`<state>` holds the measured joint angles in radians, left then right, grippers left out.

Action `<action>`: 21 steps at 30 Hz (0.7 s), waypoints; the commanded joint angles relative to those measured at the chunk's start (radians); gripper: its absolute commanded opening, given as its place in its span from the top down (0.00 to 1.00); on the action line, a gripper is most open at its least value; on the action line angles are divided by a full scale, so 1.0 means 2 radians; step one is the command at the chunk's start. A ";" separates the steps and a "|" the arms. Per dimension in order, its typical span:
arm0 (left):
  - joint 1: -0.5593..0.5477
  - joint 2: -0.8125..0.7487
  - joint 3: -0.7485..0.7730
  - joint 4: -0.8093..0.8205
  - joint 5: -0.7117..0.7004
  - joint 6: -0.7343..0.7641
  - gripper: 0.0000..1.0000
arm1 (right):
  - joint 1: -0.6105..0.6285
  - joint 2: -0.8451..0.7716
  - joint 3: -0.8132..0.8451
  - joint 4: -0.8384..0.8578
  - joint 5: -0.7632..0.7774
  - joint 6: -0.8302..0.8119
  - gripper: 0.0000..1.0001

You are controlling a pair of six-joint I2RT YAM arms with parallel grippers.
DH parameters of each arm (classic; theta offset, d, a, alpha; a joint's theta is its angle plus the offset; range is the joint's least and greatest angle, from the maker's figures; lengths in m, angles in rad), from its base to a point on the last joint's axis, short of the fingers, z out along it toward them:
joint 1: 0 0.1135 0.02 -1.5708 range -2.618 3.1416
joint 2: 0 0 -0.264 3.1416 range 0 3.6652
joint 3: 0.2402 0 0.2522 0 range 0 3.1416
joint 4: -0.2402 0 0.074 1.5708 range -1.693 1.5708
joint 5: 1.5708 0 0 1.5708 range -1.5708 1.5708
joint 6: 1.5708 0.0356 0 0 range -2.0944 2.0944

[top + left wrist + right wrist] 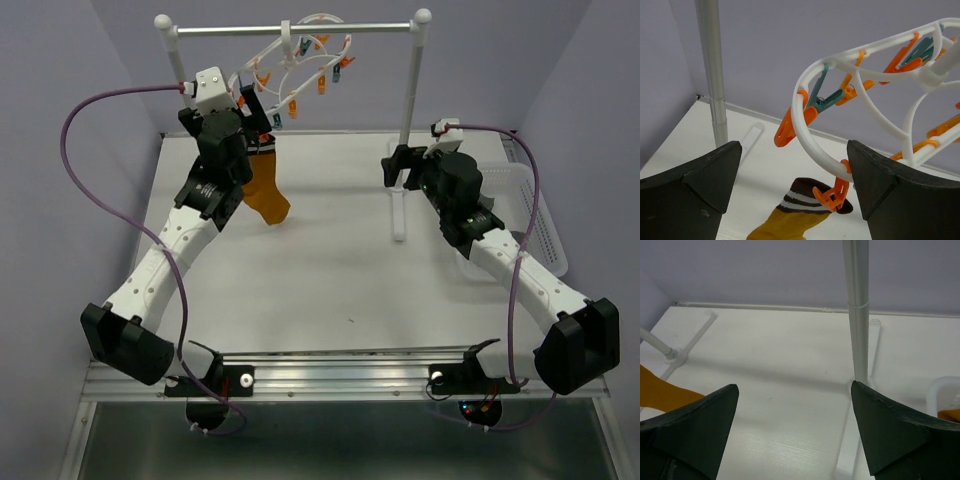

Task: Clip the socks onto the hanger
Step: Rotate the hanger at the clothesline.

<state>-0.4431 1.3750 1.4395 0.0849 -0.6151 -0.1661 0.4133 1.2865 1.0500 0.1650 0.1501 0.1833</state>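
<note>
The white oval hanger (300, 55) hangs from the rail, with orange and teal clips under it. A mustard-orange sock with dark cuff stripes (266, 188) hangs from it by its cuff. In the left wrist view an orange clip (836, 194) bites the dark cuff of this sock (790, 217). My left gripper (258, 112) is open and empty, its jaws either side of the hanger's rim (810, 140). My right gripper (393, 165) is open and empty above the table, near the rail's right post. The dark grey socks are mostly out of view.
The metal rail stand has white posts (412, 90); its right post (858, 315) stands just ahead of my right gripper. A clear basket (545, 225) sits at the right, partly behind the right arm; its rim (935, 390) shows with something orange (950, 414) inside.
</note>
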 commanded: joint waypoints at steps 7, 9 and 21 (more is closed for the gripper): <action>0.003 -0.078 -0.028 -0.004 0.017 0.009 0.01 | 0.000 -0.010 0.019 0.026 -0.039 -0.013 0.00; 0.002 -0.087 -0.027 -0.013 -0.012 0.010 0.01 | 0.000 -0.009 0.020 0.025 -0.041 -0.014 0.00; -0.004 -0.125 -0.065 -0.007 0.183 0.018 0.01 | 0.000 -0.010 0.032 0.023 -0.025 -0.020 0.00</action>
<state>-0.4389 1.1488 1.3277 0.0181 -0.4522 -0.1566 0.4133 1.2865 1.0718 0.1665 0.0895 0.1604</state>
